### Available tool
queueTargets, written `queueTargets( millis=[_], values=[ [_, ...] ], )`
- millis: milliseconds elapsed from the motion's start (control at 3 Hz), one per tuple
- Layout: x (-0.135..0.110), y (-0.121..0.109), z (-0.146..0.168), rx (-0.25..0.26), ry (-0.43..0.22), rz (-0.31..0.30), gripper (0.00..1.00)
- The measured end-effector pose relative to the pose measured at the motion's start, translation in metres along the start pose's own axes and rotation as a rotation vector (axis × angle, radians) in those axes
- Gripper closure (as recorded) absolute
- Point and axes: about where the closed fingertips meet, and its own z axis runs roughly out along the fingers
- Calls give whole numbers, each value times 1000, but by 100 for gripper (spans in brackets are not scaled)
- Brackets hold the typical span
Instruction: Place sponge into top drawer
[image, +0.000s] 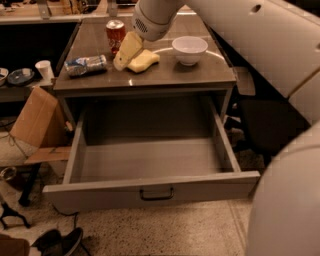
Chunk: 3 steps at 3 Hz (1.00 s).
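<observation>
The pale yellow sponge (146, 60) lies on the cabinet top, just right of the red soda can (115, 32). My gripper (123, 60) reaches down from the white arm at the top of the view. Its yellowish tip rests at the sponge's left end and covers part of it. The sponge is on the surface, not lifted. The top drawer (150, 187) is pulled wide open below the countertop and is empty inside. Its dark bar handle (156, 194) sits at the centre of the front panel.
A white bowl (189, 49) stands right of the sponge. A blue and silver can lies on its side at the left of the top. A cardboard box (35, 120) and a paper cup (44, 70) are to the left. A black chair (270, 125) is at the right.
</observation>
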Motion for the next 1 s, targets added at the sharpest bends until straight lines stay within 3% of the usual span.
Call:
queueTargets(
  millis=[333, 1000],
  values=[
    [-21, -1, 38, -11, -21, 52, 0],
    [-19, -5, 41, -4, -31, 71, 0]
  ],
)
